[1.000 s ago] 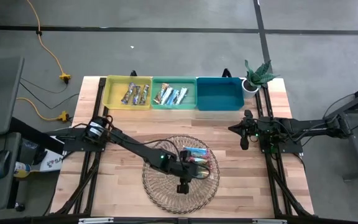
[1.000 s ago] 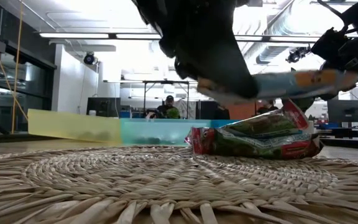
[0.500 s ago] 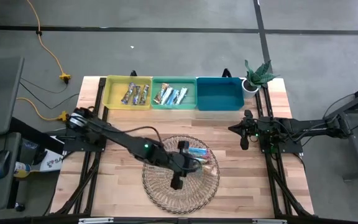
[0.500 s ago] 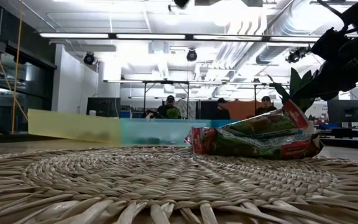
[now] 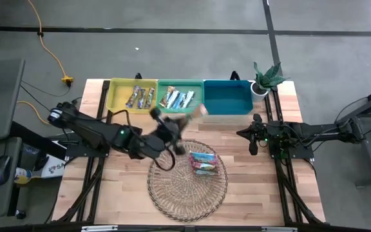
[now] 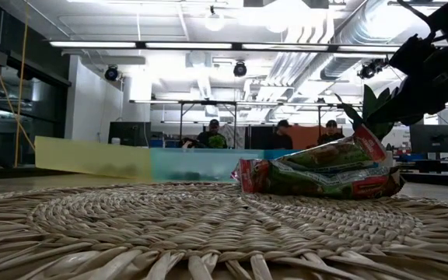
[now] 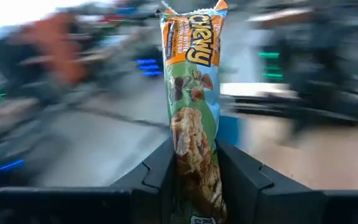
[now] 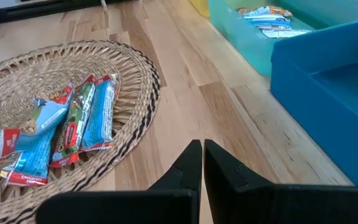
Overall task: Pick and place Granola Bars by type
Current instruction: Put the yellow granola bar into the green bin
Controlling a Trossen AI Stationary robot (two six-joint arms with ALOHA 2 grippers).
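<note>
A pale butcher-block table (image 5: 237,193) of glued wooden strips stands on a grey concrete floor. Along its far edge sit three smooth plastic bins side by side: a yellow bin (image 5: 134,96) holding brown-silver bars, a teal bin (image 5: 180,98) holding light blue-white bars, and a deeper blue bin (image 5: 227,98). A small potted plant (image 5: 265,78) with spiky leaves stands at the far right corner.

Near the table's near edge lies a round wicker tray (image 5: 187,183), coiled and coarse-woven. On its far right part rest a few glossy teal-and-pink granola bars (image 5: 203,162), flat and oblong, lying side by side and touching.

The left gripper (image 7: 194,168) hangs above the table between the tray and the bins, its two dark fingers clamped on one shiny crinkled bar (image 7: 193,106) with a green and orange wrapper, which stands out lengthwise past the fingertips.

The right gripper (image 8: 202,152) waits over the table's right edge, its fingers pressed together with nothing between them.
</note>
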